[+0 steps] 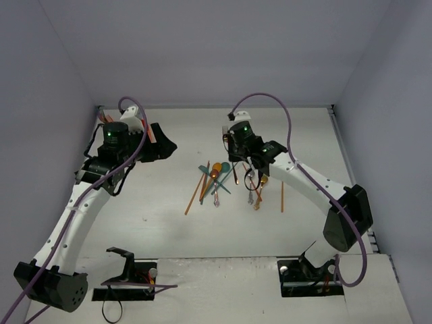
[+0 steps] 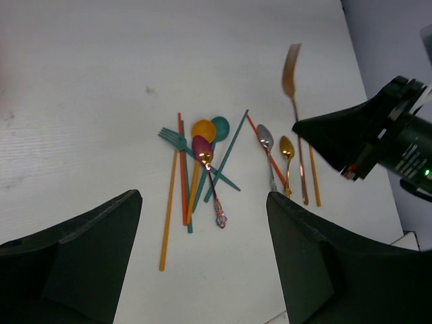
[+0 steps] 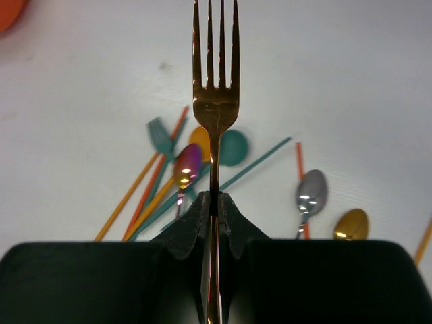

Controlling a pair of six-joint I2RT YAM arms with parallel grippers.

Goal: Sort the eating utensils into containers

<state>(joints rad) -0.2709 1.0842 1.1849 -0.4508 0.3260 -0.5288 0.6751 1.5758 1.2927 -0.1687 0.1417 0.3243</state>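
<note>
The right hand (image 3: 212,209) is clamped on the handle of a gold fork (image 3: 214,101). Its two fingers press together on the slim stem, so the tines stick straight out ahead and the fork cannot swing. Gripping about midway along likely leaves the front half of the fork free to go tines-first into a compartment. The fork is held clear above the surface (image 1: 155,216), over the right side of the loose pile of utensils (image 1: 212,179) near the middle.

The orange-red cup (image 3: 8,7) shows only as a sliver beyond the pile, seemingly towards the far left corner and well apart from the fork, so a carry across is probably next.

The left hand (image 2: 202,270) hangs to the left of the pile with its fingers wide apart and holds nothing, probably keeping out of the way.

In the pile a teal fork (image 2: 174,138), a pink spoon (image 2: 202,148) and orange chopsticks (image 2: 169,209) cross one another. A silver spoon (image 2: 264,137) and a gold spoon (image 2: 287,147) lie side by side towards the right, easier to lift singly
</note>
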